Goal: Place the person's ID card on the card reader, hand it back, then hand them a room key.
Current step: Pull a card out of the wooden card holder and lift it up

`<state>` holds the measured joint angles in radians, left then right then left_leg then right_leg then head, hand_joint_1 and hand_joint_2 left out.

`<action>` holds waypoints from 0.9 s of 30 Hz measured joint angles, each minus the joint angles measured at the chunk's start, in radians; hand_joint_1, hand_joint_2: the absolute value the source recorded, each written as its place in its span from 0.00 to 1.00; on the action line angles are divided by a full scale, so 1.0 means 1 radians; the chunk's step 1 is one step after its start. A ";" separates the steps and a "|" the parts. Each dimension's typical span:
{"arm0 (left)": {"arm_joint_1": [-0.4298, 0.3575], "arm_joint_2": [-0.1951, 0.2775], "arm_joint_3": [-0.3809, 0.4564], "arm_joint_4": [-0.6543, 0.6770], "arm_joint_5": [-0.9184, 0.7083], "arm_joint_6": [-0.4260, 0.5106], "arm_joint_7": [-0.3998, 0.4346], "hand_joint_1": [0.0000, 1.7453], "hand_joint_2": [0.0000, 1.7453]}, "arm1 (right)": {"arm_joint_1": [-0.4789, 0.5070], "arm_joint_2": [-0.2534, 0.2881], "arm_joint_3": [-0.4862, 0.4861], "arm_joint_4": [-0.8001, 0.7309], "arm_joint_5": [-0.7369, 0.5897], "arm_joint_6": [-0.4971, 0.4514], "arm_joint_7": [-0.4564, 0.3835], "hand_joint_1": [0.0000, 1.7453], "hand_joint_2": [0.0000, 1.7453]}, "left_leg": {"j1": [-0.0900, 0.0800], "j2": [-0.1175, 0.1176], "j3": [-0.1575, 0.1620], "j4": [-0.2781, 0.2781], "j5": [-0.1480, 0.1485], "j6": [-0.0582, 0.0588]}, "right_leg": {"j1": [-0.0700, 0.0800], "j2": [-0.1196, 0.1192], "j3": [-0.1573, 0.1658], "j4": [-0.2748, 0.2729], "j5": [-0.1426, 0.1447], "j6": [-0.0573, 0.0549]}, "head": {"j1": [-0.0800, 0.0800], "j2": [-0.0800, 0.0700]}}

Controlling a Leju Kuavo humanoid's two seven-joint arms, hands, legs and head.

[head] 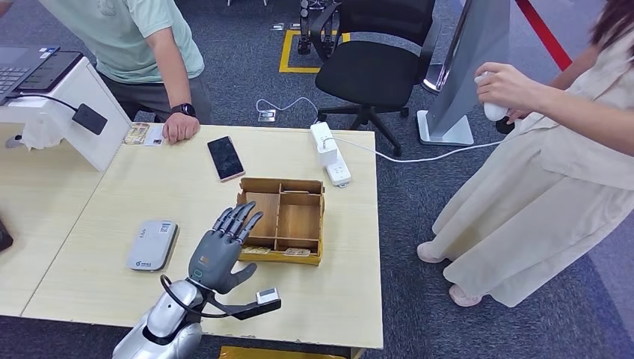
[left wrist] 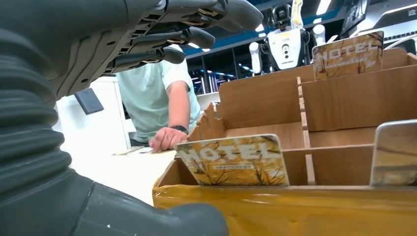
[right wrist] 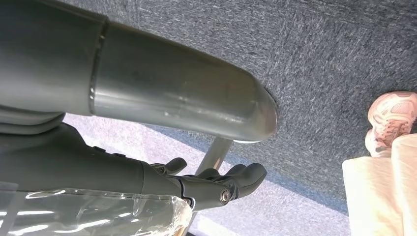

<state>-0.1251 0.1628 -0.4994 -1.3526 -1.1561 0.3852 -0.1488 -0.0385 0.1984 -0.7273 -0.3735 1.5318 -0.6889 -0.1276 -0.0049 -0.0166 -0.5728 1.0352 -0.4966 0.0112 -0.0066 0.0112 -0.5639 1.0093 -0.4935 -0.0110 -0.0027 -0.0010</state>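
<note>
The grey left hand (head: 222, 250) covers the near-left corner of the compartmented wooden box (head: 303, 221). In the left wrist view, a glossy card (left wrist: 396, 153) is cut off at the edge, its print unreadable.

Phone: a dark phone (head: 225, 158) lies flat on the table (head: 90, 277), straight beyond the fingertips of the left hand (head: 220, 250).
Power strip: a white power strip (head: 330, 153) lies beyond the hand and to its right, at the table's far edge; its white cable (head: 419, 155) runs off to the right.
Chair: a black office chair (head: 374, 63) stands on the carpet (head: 419, 299), well beyond the hand.
Laptop: an open laptop (head: 26, 67) sits on a white stand (head: 82, 112), far to the hand's left.
Bystander: a person in a beige dress (head: 538, 187) stands off the table to the hand's right, holding a white object (head: 493, 108) and wearing pink shoes (head: 430, 253).
</note>
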 joint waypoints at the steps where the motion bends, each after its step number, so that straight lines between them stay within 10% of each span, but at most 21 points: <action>1: 0.000 0.001 0.000 0.003 -0.002 0.003 0.000 0.00 1.00 | 0.000 0.000 0.000 0.000 0.000 0.000 0.000 0.00 0.00 | 0.000 0.000 0.000 0.000 0.000 0.000 | 0.000 0.000 0.000 0.000 0.000 0.000 | 0.000 0.000; 27: -0.001 0.002 0.000 0.053 0.042 -0.013 -0.002 0.00 1.00 | -0.001 0.000 0.003 0.000 -0.020 0.000 -0.005 0.00 0.00 | 0.000 0.000 0.000 0.000 0.000 0.000 | 0.000 0.000 0.000 0.000 0.000 0.000 | 0.000 0.000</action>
<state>-0.1262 0.1653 -0.4993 -1.2998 -1.1141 0.3724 -0.1507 -0.0391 0.1984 -0.7238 -0.3736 1.5122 -0.6889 -0.1328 -0.0050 -0.0166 -0.5728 1.0352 -0.4966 0.0112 -0.0066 0.0112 -0.5638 1.0093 -0.4935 -0.0110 -0.0027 -0.0008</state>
